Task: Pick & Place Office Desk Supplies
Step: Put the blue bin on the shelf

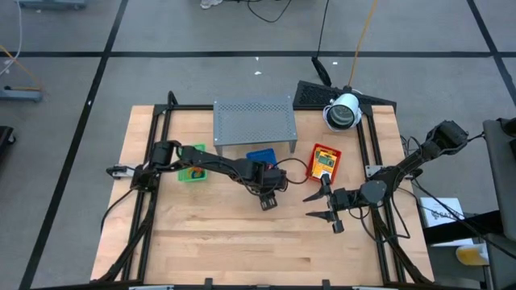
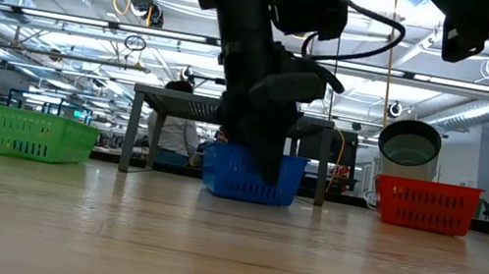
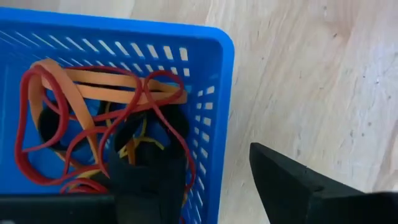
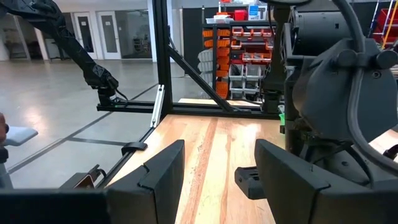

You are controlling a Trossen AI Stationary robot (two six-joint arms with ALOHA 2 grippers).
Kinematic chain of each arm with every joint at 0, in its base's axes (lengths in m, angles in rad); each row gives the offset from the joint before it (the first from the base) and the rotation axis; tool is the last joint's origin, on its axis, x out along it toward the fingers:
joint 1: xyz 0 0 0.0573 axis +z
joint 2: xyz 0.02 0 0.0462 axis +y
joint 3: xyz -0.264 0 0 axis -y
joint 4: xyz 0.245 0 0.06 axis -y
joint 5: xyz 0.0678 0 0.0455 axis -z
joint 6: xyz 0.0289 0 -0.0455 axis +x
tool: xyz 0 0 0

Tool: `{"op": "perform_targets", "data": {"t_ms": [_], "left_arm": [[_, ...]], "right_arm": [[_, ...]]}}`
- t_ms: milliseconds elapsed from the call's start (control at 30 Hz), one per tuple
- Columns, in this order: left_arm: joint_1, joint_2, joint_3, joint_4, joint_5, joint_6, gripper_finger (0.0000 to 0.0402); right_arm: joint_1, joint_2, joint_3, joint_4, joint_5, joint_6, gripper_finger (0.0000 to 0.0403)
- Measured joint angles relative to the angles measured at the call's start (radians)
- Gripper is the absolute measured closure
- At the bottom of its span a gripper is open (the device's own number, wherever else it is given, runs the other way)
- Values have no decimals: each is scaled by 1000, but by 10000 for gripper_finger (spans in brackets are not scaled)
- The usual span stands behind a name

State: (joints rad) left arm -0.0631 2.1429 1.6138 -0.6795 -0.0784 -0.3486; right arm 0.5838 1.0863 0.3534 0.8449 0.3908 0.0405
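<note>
Orange and red rubber bands [image 3: 106,118] lie tangled in the blue tray [image 3: 214,74], which stands mid-table in front of the grey shelf. My left gripper [image 3: 205,155] points steeply down at the tray's corner and is open. One finger [image 3: 146,180] is inside the tray among the bands, and the other [image 3: 292,180] is outside its wall over bare wood. A yellow packet [image 1: 324,163] lies in the red tray [image 1: 326,150]. My right gripper [image 1: 322,207] waits open, level above the table's right side, holding nothing. My left gripper has one finger [image 3: 146,180] down inside the blue tray, over the tangle of rubber bands [image 3: 155,134]. The finger itself hides the spot, so I cannot tell whether it touches them. The other finger is outside the tray wall [image 3: 211,162], apart from it.
A grey perforated shelf [image 1: 252,121] stands at the far middle, and a green tray [image 1: 192,173] sits under my left arm. A white round lamp-like device [image 1: 343,111] is at the far right. Bare wood stretches along the table's near half [image 1: 258,250].
</note>
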Motion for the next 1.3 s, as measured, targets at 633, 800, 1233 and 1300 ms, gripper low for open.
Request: {"op": "perform_targets", "data": {"t_ms": [633,800,1233,1300], "left_arm": [[0,-1,0,-30,-12,14,223],[0,-1,0,-49,0,26,268],[0,-3,3,-41,22,7,395],[-1,-3,23,-43,49,-10,395]], "right_arm": [[0,0,0,4,0,0,218],[0,0,0,4,0,0,218],[0,0,0,4,0,0,218],[0,0,0,4,0,0,218]]}}
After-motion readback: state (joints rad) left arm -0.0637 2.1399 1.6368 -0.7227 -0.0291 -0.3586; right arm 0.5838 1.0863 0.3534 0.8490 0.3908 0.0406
